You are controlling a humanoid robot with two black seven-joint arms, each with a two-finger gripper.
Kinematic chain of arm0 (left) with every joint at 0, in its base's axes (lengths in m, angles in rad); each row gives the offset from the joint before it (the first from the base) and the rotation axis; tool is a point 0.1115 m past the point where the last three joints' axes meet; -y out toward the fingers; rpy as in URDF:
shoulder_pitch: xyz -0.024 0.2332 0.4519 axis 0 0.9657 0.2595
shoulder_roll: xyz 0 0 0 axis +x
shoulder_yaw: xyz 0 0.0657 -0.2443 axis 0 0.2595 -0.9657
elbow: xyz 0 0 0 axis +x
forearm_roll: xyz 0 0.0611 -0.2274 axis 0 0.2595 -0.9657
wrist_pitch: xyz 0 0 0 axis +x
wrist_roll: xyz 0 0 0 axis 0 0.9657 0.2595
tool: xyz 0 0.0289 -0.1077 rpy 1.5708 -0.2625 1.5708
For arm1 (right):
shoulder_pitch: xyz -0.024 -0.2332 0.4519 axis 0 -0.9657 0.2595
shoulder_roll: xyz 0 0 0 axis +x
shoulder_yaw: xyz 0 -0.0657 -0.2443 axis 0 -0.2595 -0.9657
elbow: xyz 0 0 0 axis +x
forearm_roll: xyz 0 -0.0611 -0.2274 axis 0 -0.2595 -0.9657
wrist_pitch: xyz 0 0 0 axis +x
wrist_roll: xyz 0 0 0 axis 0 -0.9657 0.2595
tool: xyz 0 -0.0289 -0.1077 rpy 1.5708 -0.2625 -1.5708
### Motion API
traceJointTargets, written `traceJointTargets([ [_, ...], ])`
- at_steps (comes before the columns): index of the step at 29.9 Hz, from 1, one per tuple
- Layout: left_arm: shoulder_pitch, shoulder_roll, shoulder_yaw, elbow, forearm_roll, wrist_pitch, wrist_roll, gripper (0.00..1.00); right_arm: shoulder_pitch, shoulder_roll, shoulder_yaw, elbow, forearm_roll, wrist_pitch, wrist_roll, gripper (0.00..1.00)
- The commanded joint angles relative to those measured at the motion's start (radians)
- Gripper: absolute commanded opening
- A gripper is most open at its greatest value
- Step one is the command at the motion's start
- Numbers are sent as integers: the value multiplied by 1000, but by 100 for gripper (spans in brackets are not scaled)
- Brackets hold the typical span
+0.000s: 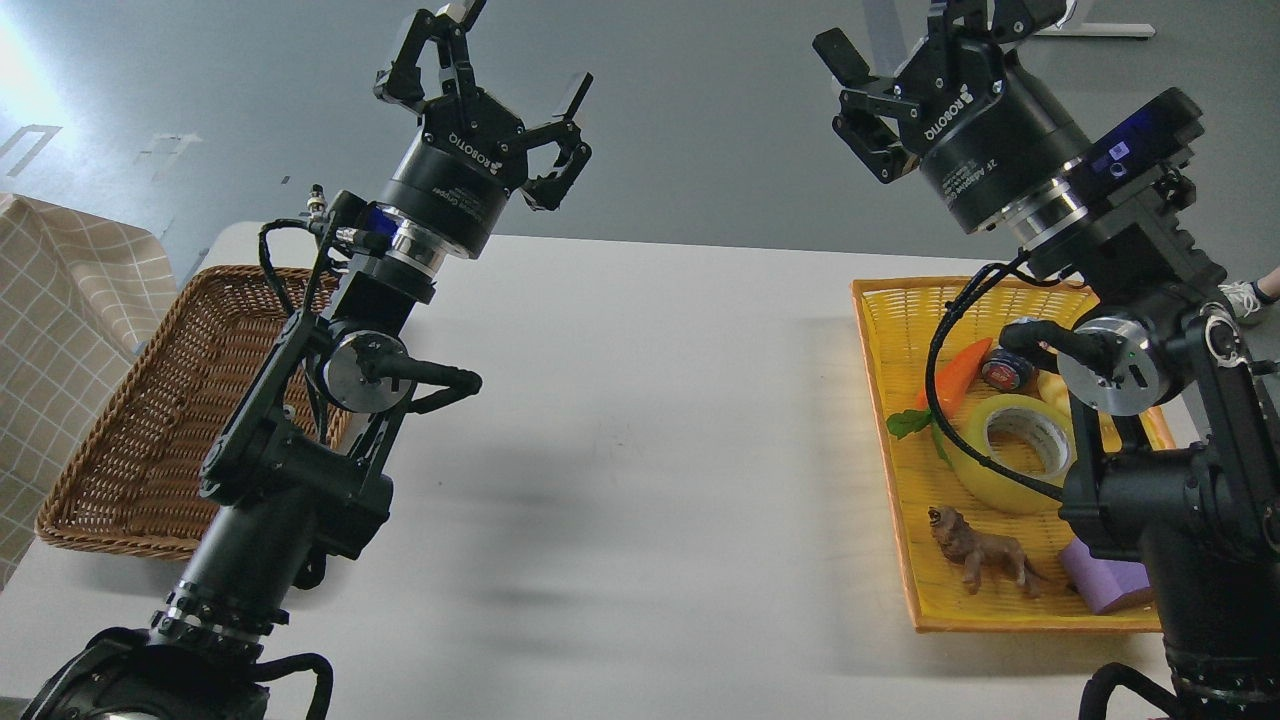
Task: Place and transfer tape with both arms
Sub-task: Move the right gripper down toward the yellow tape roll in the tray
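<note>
The left pincer (pixel 497 95) is raised high above the far left part of the bench (pixel 640 420), its two fingers spread wide with nothing between them. The right pincer (pixel 905 75) is also raised, above the far right part of the bench, and its fingers likewise stand apart and hold nothing; its upper finger is partly cut off by the top of the view.

The tape (pixel 1010 450) lies flat in the yellow woven tray (pixel 900 330) that sits along the right edge of the bench. It is a wide roll of translucent yellow tape with a pale core, lying about midway along the tray, its open core facing up. A black cable of the right arm (pixel 1180 420) crosses in front of it, and the arm hides its right side.

In the same tray, a toy carrot (pixel 955 375) with green leaves lies just beyond the tape toward the far edge, beside a small round dark object (pixel 1006 372). A brown toy animal (pixel 980 552) stands nearer the tray's near edge, and a purple block (pixel 1105 582) lies beside it, partly hidden by the arm.

A brown wicker basket (pixel 150 430) sits along the left edge of the bench, partly behind the left arm (pixel 300 450). A beige checked cloth (pixel 60 330) hangs off to the left of the basket.
</note>
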Motion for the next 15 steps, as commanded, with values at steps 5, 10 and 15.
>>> traceJointTargets([
  [5,2,3,-10,0,1,8,-34,98,28,-251,-155,-3,-129,-3,-26,100],
  [10,2,-2,-9,0,1,10,-34,98,28,-409,-200,28,-221,-3,-26,100],
  [15,3,3,-10,3,1,8,-34,98,13,-580,-225,46,-344,3,-14,100],
])
